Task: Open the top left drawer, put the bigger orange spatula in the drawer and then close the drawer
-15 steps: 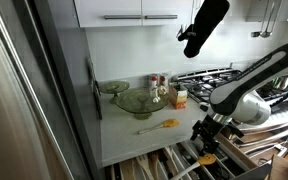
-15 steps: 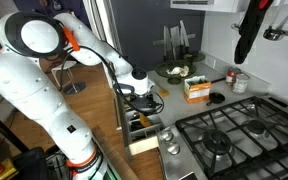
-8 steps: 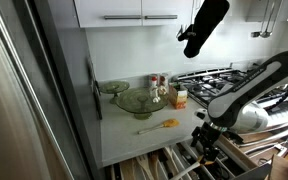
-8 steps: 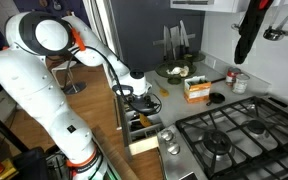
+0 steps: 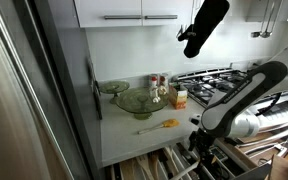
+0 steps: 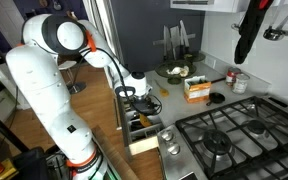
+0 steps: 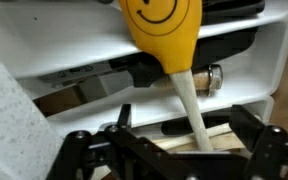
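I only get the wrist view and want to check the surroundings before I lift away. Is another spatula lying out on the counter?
Observer: Yes. A slimmer spatula with a small orange head lies on the white counter, in front of the glass bowls.
Operator: How far out is the drawer?
Observer: The top left drawer is pulled well out from the counter front, and the gripper hangs over it.
Operator: What's beside the drawer?
Observer: A gas hob sits in the counter right next to it.
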`<state>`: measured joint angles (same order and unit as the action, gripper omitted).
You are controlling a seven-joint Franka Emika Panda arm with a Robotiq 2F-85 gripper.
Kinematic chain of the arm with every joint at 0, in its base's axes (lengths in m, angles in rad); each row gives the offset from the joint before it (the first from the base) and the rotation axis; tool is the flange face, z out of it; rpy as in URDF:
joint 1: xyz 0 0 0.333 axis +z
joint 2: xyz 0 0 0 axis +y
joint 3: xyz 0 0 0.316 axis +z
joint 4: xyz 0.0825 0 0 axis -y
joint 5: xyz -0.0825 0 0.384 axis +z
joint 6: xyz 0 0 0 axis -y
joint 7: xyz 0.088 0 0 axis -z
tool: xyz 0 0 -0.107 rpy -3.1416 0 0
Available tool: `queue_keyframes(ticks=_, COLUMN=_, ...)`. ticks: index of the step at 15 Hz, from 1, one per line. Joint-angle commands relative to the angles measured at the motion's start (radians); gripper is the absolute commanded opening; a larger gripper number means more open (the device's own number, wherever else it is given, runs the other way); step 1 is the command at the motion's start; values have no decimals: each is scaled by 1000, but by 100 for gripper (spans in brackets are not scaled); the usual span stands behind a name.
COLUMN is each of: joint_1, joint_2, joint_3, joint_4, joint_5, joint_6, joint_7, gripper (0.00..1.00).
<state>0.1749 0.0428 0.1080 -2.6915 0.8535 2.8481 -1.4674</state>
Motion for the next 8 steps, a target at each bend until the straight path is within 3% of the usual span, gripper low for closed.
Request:
queue_keyframes(ticks=1, joint_1=7, joint_2=80, joint_3=-5, joint_4=50, joint_5=-78, joint_6=9, joint_7=62, gripper=100)
queue_keyframes(ticks=5, joint_1=9, joint_2=137, joint_3=-23, joint_4=92, joint_5=-167, joint_6=-9, joint_7=121, gripper=99)
queue_keyframes(ticks=8, joint_1=10, joint_2=168, joint_3=-35, joint_4=113, joint_5=-220, joint_6=-26, joint_7=157, gripper=86)
